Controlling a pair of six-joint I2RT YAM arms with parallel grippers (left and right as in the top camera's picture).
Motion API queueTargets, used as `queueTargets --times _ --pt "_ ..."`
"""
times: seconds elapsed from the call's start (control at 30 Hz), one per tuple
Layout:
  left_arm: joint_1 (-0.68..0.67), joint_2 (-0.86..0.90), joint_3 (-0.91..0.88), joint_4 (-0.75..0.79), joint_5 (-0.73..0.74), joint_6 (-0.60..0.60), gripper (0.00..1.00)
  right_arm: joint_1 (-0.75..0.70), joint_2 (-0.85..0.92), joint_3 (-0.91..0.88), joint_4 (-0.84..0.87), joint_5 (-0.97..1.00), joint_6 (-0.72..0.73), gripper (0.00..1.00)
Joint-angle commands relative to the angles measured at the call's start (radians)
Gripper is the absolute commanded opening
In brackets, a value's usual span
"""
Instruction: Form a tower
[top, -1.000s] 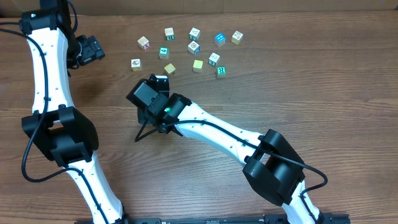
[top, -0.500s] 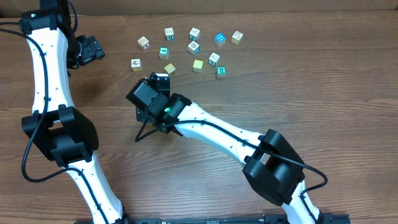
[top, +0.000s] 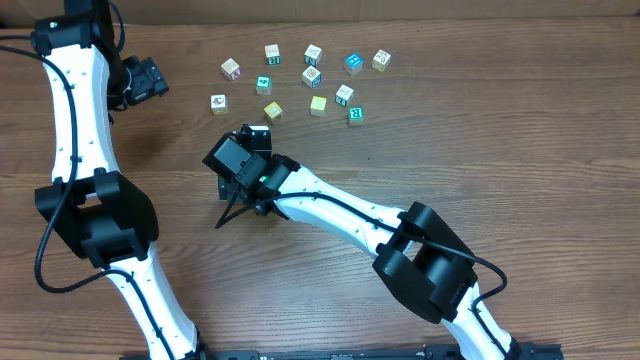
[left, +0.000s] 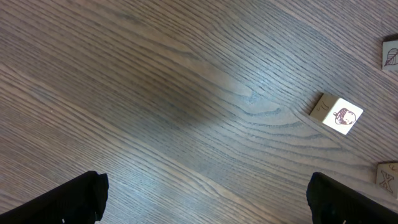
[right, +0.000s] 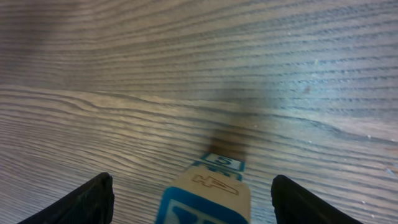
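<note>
The tower (right: 208, 194) stands right under the right wrist camera. It is a narrow stack of wooden letter cubes with a blue-framed face on top, a cream side with an engraved mark, and a teal-edged cube lower down. My right gripper (right: 193, 186) is open, with a black finger on either side of the stack and a clear gap on both sides. In the overhead view the right gripper (top: 243, 170) hides the tower. My left gripper (top: 150, 78) hangs open at the far left over bare wood, nothing between its fingers (left: 81, 199).
Several loose letter cubes (top: 311, 76) lie scattered at the back centre of the wooden table (top: 520, 140), just beyond the right gripper. The left wrist view shows one cube with a face drawing (left: 336, 114) and two more at its right edge.
The right jaws have spread wider apart, away from the tower. The right arm's elbow has shifted a little to the left. The left arm has not moved.
</note>
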Motion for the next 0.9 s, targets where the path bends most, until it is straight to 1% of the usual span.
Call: queueTargets --times 0.0,0.23,0.87 --pt "-0.009 -0.006 0.012 0.000 -0.002 -0.010 1.00 -0.003 0.005 -0.005 0.013 -0.003 -0.006 0.78" --pt "-0.009 -0.006 0.012 0.000 -0.002 -0.010 1.00 -0.003 0.005 -0.005 0.031 -0.008 -0.058 0.78" --pt "-0.009 -0.006 0.012 0.000 -0.002 -0.010 1.00 -0.003 0.005 -0.005 0.047 -0.057 -0.057 0.79"
